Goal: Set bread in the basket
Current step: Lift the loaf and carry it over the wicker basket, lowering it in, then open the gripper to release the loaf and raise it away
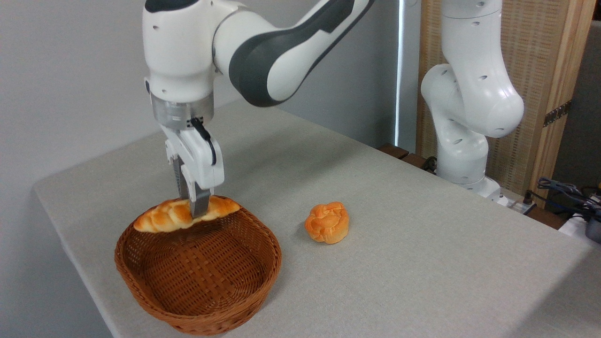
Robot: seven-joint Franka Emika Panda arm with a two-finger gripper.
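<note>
Arm comes in from upper right of frame, bends at top centre, wrist pointing straight down at left-centre. Gripper vertical, fingers clamped on the bread near its mid, slightly right of centre. Bread's long axis runs approx. left-right, left end a bit lower, right end slightly up. It sits at the back rim of the basket, lower left of frame. Small round bun on table, right of basket, apart.
</note>
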